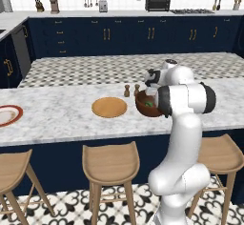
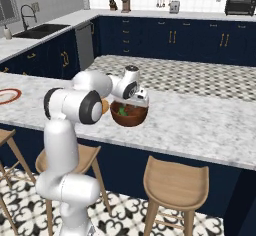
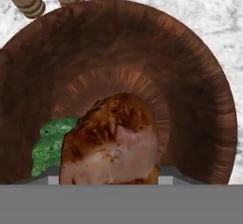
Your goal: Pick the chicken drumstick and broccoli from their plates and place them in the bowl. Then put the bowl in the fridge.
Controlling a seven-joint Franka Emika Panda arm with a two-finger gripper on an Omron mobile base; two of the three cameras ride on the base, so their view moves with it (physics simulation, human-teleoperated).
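At frame centre the tan plate [image 1: 109, 107] lies bare on the marble counter [image 1: 57, 119]. Right of it sits the bowl [image 1: 147, 107], green broccoli [image 1: 149, 104] inside, half hidden by the arm. The red-rimmed plate [image 1: 7, 115] sits at left edge. Two shakers [image 1: 127, 91] stand behind.

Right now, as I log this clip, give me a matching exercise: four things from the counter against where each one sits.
Things:
1 broccoli
2 tan plate
3 red-rimmed plate
4 shakers

Places:
A far left on the counter
B bare, just left of the bowl
C inside the bowl, beside the drumstick
D behind the bowl, standing upright

Pairs: 1-C, 2-B, 3-A, 4-D
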